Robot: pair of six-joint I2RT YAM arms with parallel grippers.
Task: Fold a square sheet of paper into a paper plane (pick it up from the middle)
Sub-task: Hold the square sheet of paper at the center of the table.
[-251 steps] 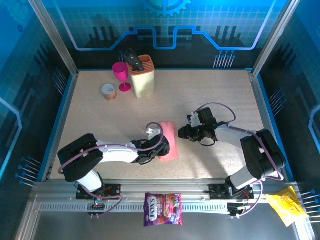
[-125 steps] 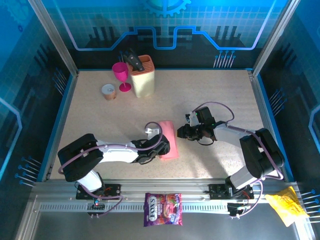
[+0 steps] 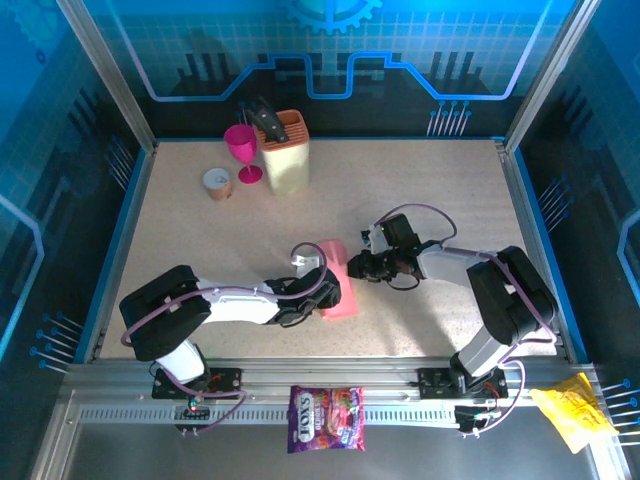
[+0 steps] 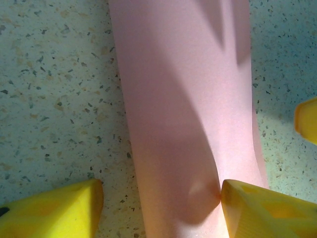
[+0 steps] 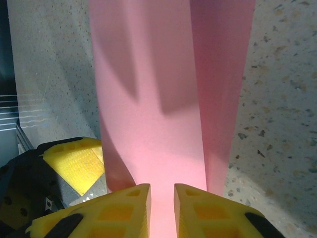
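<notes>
From above, the square sheet of paper [image 3: 343, 298] lies folded into a narrow pink strip on the table [image 3: 200, 230]. It is about midway between the left and right edges and somewhat closer to the near edge than the far one. The left pincer [image 3: 322, 292] sits low at the strip's left side, and the right pincer [image 3: 353, 267] is at its right side, a little farther from the near edge. Both are touching or just beside the paper.

In the left wrist view, the paper [image 4: 183, 99] runs lengthwise through the left pincer [image 4: 161, 188], whose jaws stand well apart. One yellow finger [image 4: 59, 208] rests on bare table, clear of the paper. The other [image 4: 262, 208] presses the strip's opposite edge, where a small dent shows. This pincer straddles the paper and does not clamp it.

In the right wrist view, the right pincer [image 5: 161, 191] has its two fingers drawn close, leaving a thin slit with the pink paper [image 5: 148, 89] showing in it. I cannot tell whether they actually pinch the paper. A yellow finger of the left pincer [image 5: 81, 161] lies against the strip's left edge.
</notes>
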